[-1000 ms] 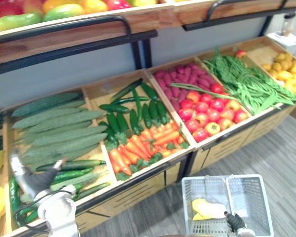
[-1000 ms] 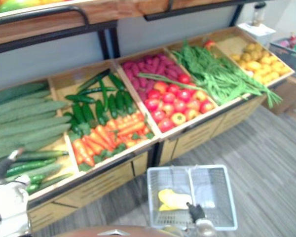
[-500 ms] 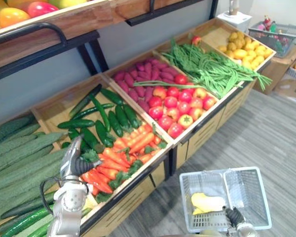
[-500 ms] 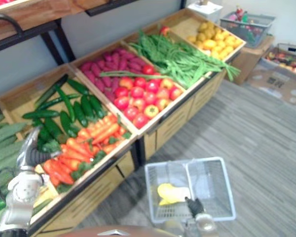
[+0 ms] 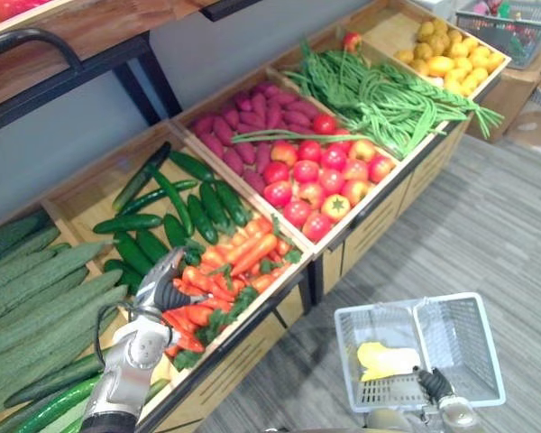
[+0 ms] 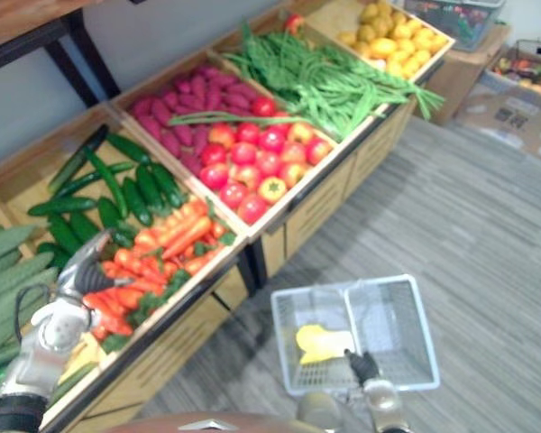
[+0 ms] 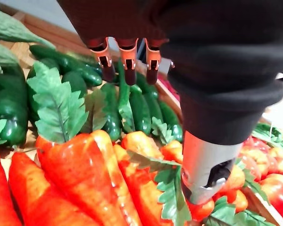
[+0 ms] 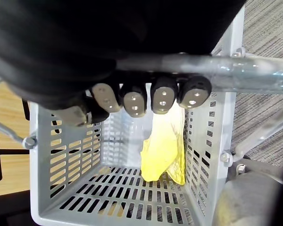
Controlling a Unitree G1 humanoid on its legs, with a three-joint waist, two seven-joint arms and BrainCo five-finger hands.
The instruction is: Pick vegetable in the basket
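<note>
The carrots (image 7: pixel 80 179) lie heaped in their crate (image 5: pixel 252 320) directly under the left hand (image 5: pixel 162 287), below the palm and short of the fingertips (image 7: pixel 127 75). Their long axes run roughly along the fingers' line, and the leafy tops seem to point toward the fingertips. The cucumbers (image 7: pixel 132 106) lie just past those tips. The fingers are straight, set apart from the thumb, and hold nothing, so this hand is by far the nearer. The right hand (image 8: pixel 151 99) is well apart, curled round the handle (image 8: pixel 236 77) of the basket (image 5: pixel 451 338), which holds a yellow item (image 5: pixel 385 359).
</note>
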